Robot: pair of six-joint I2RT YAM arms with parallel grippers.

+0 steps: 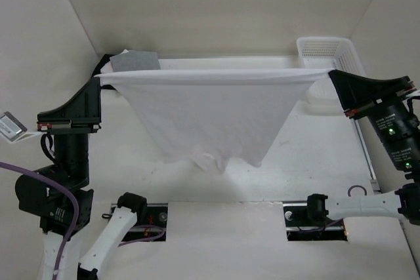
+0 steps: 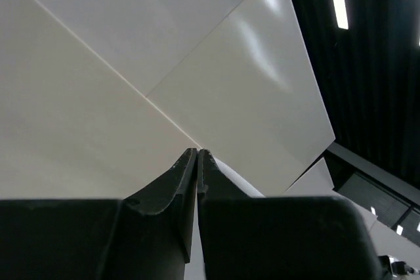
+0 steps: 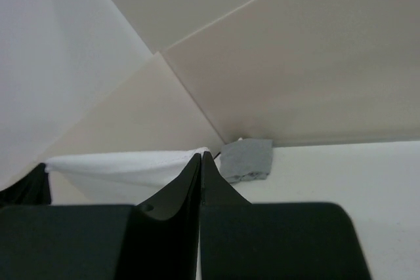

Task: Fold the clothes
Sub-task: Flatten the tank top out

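A white table [image 1: 328, 162] boxed in by pale walls, with items in both far corners.

A grey folded cloth [image 1: 134, 61] lies in the far left corner, close against the back wall. A white plastic basket [image 1: 325, 52] with perforated sides stands in the far right corner. The lowest folds of the white T-shirt [image 1: 210, 109] hang down over the middle of the table; whether they rest on it cannot be told. A thin rail [image 1: 365, 155] runs along the right edge, and two rectangular cut-outs [image 1: 154, 218] open near the front edge.

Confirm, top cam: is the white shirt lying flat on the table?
No, the white shirt hangs stretched between the left gripper and right gripper.
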